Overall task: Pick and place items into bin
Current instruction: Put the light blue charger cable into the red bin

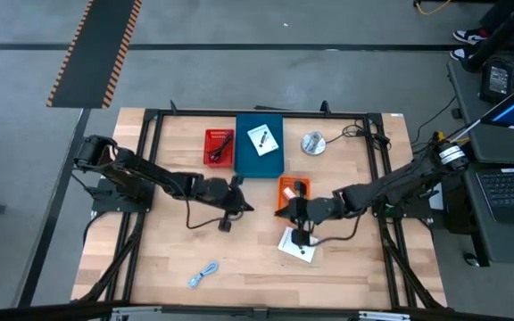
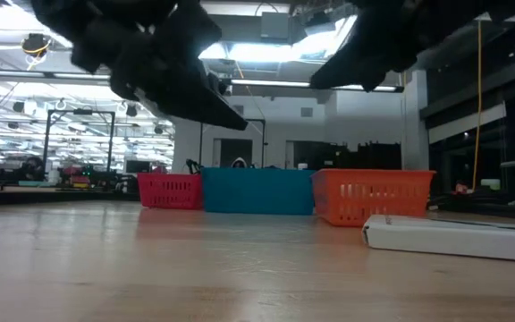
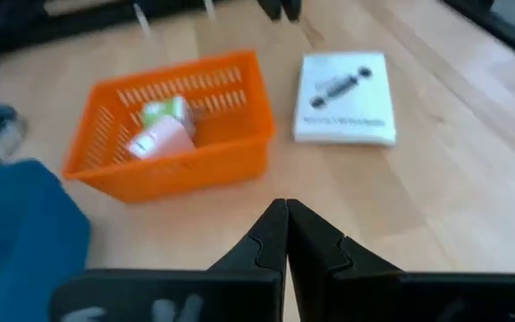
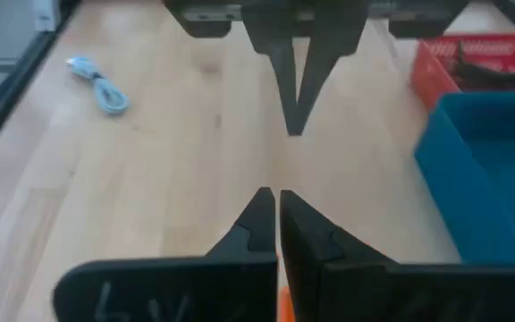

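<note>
A white card with dark marks (image 1: 298, 245) lies flat on the table in front of the orange bin (image 1: 293, 190); it also shows in the left wrist view (image 3: 345, 98) and the low view (image 2: 454, 237). A second white card (image 1: 262, 139) lies in the blue bin (image 1: 260, 152). A pink block (image 3: 161, 141) and a green piece (image 3: 164, 111) lie in the orange bin (image 3: 173, 170). A black cable (image 1: 220, 143) lies in the red bin (image 1: 219, 159). A light-blue cable (image 1: 203, 275) lies on the table near the front. My left gripper (image 1: 239, 203) is shut and empty above mid-table. My right gripper (image 1: 293, 214) is shut and empty over the orange bin's near end, facing the left one.
A round silver object (image 1: 312, 143) lies at the back, right of the blue bin. The three bins stand in a row in the low view: red (image 2: 170, 190), blue (image 2: 257, 190), orange (image 2: 374, 195). Bare wood lies at the table's front left around the light-blue cable (image 4: 101, 85).
</note>
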Robot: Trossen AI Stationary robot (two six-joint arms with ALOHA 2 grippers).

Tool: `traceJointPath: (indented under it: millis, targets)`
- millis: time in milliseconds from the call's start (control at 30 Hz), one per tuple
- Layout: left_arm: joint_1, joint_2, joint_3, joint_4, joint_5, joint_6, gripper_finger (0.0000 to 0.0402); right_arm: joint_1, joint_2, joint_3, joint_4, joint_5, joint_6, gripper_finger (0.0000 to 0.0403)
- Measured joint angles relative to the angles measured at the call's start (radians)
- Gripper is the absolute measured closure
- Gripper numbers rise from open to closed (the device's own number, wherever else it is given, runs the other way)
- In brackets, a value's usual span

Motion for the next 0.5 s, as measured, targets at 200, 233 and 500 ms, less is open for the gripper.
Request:
traceJointPath:
  millis: [200,233,500]
  targets:
    - [-0.139,0.0,0.118,-0.298,-0.12,-0.181,0.0398,0.024,0.0,-0.103,0.232,0.0,-0.093,0.0401]
    - [-0.166,0.0,0.133,-0.338,-0.136,-0.211,0.0398,0.024,0.0,-0.13,0.289,0.0,-0.109,0.0402]
    - [-0.374,0.0,0.31,-0.708,-0.266,-0.549,0.04,0.024,0.001,-0.291,0.686,-0.003,-0.198,0.0402]
